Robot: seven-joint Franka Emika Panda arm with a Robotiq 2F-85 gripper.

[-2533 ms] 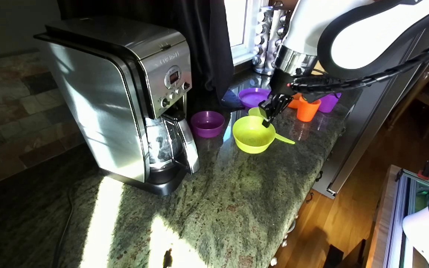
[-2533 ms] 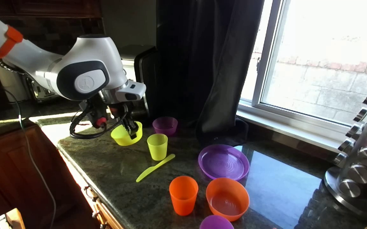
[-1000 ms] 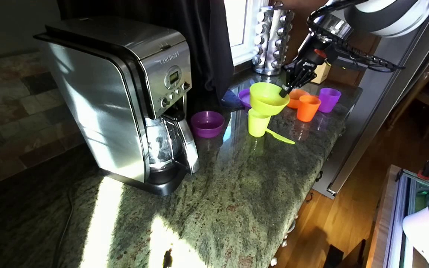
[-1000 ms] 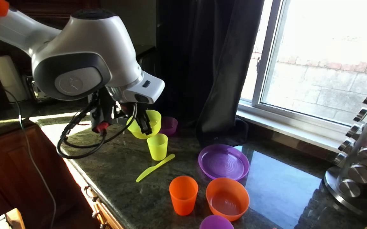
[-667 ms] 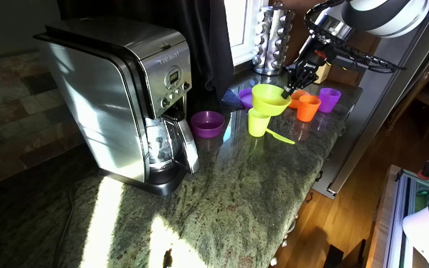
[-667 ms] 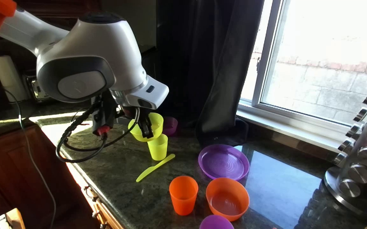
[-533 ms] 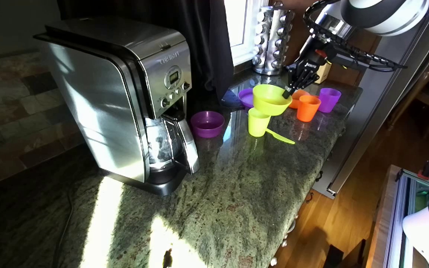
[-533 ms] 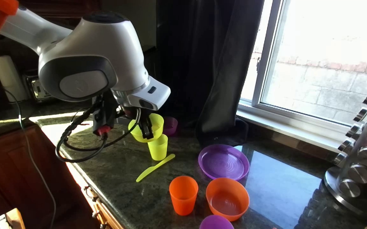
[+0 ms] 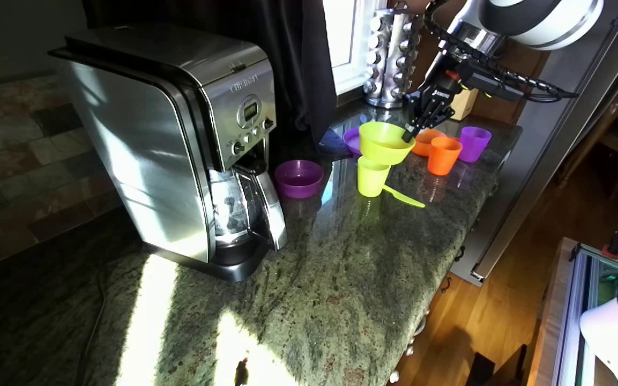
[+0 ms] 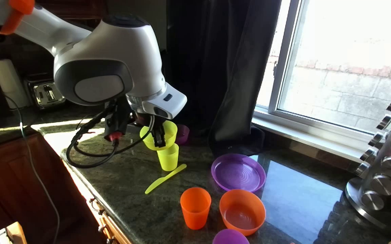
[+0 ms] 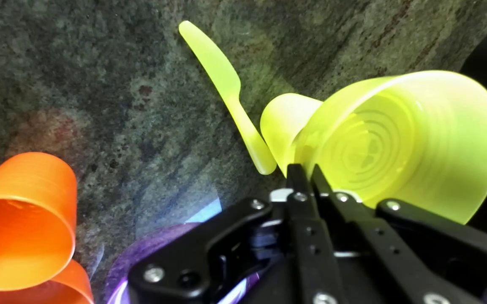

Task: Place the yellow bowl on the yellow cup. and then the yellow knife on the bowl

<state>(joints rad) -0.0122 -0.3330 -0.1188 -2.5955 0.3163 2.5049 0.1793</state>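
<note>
Shifted from beside the yellow cup (image 9: 370,181) to over it, the yellow bowl (image 11: 399,145) is held by the gripper (image 11: 306,169), still in a pinch on the bowl's rim. Whether bowl and cup touch is hard to judge from these angles. Just beside the cup's foot, the yellow knife (image 11: 234,98) lies flat on the counter (image 9: 341,295).

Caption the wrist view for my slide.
The gripper holds the yellow bowl by its rim, the yellow cup partly hidden behind it, the yellow knife lying on the countertop.
</note>
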